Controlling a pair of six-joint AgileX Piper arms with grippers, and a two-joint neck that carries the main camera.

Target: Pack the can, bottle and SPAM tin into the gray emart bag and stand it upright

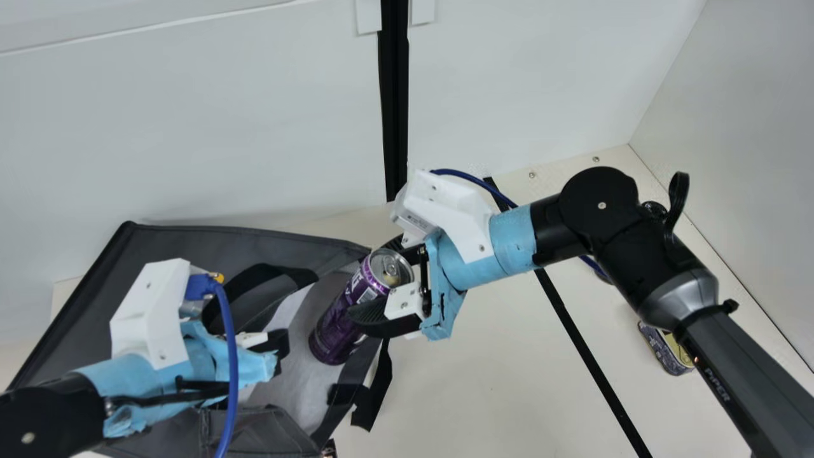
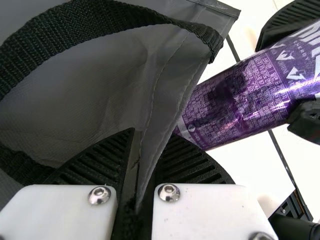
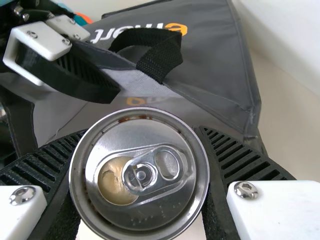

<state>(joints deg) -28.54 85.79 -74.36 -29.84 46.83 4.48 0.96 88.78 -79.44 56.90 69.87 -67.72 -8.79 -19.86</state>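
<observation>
In the main view, my left gripper (image 1: 280, 346) is at the gray bag (image 1: 191, 245), which lies with its opening toward the right. The left wrist view has my left gripper (image 2: 149, 142) shut on a fold of the bag's edge (image 2: 172, 95). My right gripper (image 1: 381, 280) is shut on the purple can (image 1: 340, 318), tilted with its lower end at the bag's mouth. From the right wrist, the can's lid (image 3: 142, 172) sits between the fingers of my right gripper (image 3: 140, 131). A small tin (image 1: 664, 350) lies at the right, partly behind the right arm.
Black straps (image 1: 375, 388) hang off the bag's right side. A black strip (image 1: 591, 356) crosses the table (image 1: 496, 375). White walls (image 1: 191, 127) stand behind and at the right. A dark round object (image 1: 655, 208) is partly hidden behind the right arm.
</observation>
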